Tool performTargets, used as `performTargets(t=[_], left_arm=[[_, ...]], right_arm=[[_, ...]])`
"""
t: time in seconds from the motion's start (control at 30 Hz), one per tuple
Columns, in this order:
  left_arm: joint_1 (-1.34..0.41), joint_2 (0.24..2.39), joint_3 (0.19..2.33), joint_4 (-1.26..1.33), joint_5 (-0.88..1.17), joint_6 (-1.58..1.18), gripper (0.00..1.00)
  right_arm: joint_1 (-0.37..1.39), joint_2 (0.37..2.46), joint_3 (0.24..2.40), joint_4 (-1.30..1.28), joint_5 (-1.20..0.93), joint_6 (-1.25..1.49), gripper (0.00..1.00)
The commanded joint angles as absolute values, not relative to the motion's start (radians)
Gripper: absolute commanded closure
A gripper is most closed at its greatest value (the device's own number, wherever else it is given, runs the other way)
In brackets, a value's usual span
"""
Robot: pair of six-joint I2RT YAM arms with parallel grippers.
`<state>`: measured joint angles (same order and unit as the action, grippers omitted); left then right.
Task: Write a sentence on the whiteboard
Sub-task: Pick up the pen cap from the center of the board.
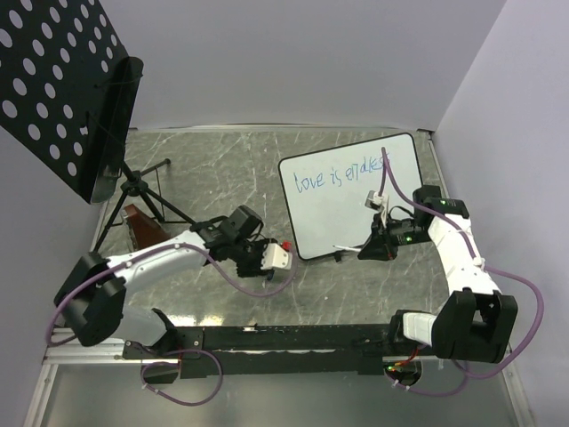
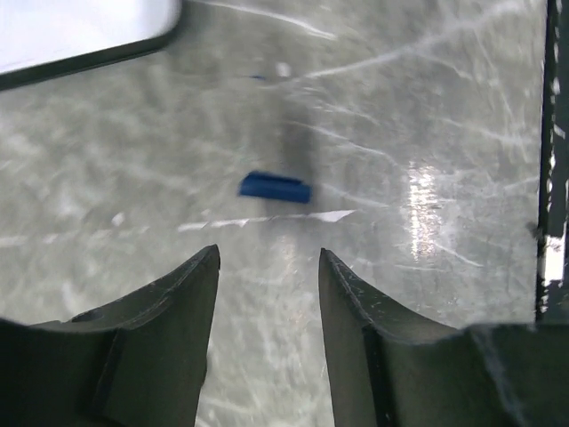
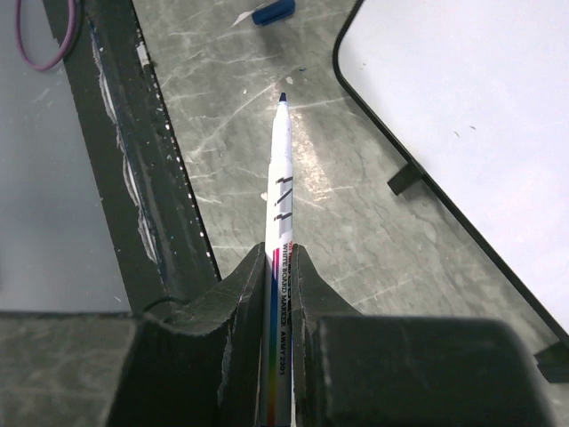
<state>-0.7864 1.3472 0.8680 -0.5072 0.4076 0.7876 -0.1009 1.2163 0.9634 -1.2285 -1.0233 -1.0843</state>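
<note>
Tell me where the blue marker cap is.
In the left wrist view, the blue cap lies on the table ahead of the left gripper, near the whiteboard corner.

A glossy white whiteboard with black rim takes the right rear of the grey marbled table; a black perforated panel on a tripod stand blocks the left rear. Open tabletop lies between them; near the board's corner a small blue marker cap rests ahead of the parted fingers of the left gripper. A black rail bounds the near edge.
</note>
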Motion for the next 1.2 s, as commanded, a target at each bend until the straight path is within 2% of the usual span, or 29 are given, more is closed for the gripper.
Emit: performTargets(t=[0.0,0.33,0.7,1.17], left_arm=[[-0.833,1.409,0.882,-0.456,0.453,0.939,0.48],[-0.896,1.525,0.865,-0.394,0.359,1.009,0.47],[-0.893,1.543,0.834,-0.351,0.295,1.063,0.43],[-0.907,1.592,0.838,-0.293,0.27,1.057,0.44]], right_arm=[[-0.138,1.209,1.0,-1.278,-1.089,-1.169,1.0],[-0.149,1.232,1.009,-1.305,-1.104,-1.192,1.0],[-0.153,1.258,1.02,-1.344,-1.123,-1.219,1.0],[-0.172,1.261,1.025,-1.385,-1.141,-1.259,1.0]])
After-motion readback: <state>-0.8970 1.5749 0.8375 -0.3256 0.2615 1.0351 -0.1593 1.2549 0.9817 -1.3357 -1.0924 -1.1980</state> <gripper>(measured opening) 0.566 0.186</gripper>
